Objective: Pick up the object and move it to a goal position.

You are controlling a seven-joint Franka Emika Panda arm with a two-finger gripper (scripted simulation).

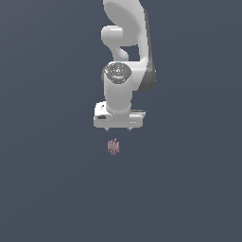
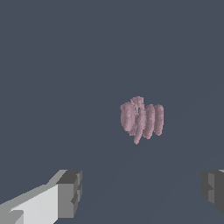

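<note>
The object (image 1: 113, 146) is a tiny pale pink-red cluster of thin upright streaks, far smaller than the white arm. In the exterior view it sits just below the gripper (image 1: 118, 128) and slightly toward the exterior view's left. In the wrist view the object (image 2: 141, 118) appears as several blurry pink lobes side by side. The gripper (image 2: 142, 192) is open, its two grey fingertips (image 2: 70, 192) set wide apart with nothing between them. The object lies apart from both fingers, untouched.
A plain dark blue-grey background fills both views. The white arm (image 1: 125, 47) rises above the gripper to the frame's upper edge in the exterior view. No other objects, containers or goal marker show.
</note>
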